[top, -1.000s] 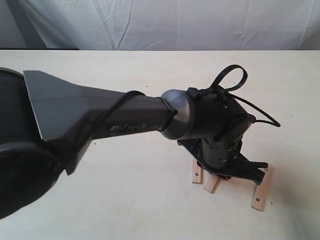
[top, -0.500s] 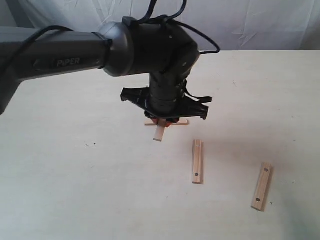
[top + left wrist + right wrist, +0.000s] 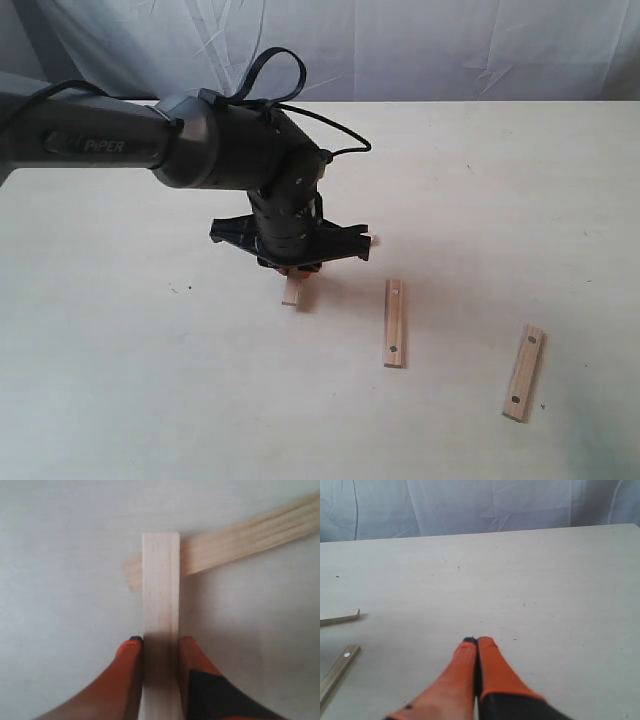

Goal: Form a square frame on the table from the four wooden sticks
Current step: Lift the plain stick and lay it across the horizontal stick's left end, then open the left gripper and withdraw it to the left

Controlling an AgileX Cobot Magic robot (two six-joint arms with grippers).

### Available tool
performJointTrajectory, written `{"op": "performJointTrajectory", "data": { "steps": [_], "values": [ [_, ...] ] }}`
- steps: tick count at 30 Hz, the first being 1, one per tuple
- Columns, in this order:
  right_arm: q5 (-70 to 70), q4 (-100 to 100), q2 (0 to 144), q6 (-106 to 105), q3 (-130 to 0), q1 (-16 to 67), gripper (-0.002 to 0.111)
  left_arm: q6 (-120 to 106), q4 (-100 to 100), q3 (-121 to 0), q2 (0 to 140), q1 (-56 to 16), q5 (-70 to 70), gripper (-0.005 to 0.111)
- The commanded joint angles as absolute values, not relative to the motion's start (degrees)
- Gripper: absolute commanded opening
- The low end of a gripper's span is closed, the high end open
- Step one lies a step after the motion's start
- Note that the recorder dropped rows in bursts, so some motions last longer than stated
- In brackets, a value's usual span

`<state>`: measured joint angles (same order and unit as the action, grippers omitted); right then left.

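Masking its plain stick (image 3: pixel 292 293), left hand (image 3: pixel 293 270), crossing stick (image 3: pixel 240 542) blurred

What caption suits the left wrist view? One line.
Left gripper shut on a plain wooden stick, held across a second stick on the table.

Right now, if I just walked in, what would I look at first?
Probably the big dark left arm over the table, its left gripper pinching the held stick, which crosses a second plain stick. Right of it in the exterior view lie a nearer holed stick and a farther holed stick, apart.
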<state>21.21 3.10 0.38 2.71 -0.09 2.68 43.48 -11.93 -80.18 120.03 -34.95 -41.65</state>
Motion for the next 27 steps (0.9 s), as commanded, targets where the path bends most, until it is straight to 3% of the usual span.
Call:
{"op": "performJointTrajectory", "data": {
  "steps": [1, 10, 15, 17, 27],
  "values": [
    [20.3, 3.0, 0.0, 2.5, 0.0, 2.4, -0.001, 44.0, -12.5, -80.0, 119.8, -34.9, -40.0, 0.000],
    [20.3, 3.0, 0.0, 2.5, 0.0, 2.4, -0.001, 42.7, -15.3, -80.0, 120.0, -34.9, -40.0, 0.003],
    [20.3, 3.0, 0.0, 2.5, 0.0, 2.4, -0.001, 42.7, -16.0, -80.0, 120.0, -34.9, -40.2, 0.028],
    [20.3, 3.0, 0.0, 2.5, 0.0, 2.4, -0.001, 42.7, -16.7, -80.0, 120.0, -34.9, -40.3, 0.032],
    [20.3, 3.0, 0.0, 2.5, 0.0, 2.4, -0.001, 42.6, -17.3, -80.0, 117.1, -34.8, -42.0, 0.031]
  ]
}}
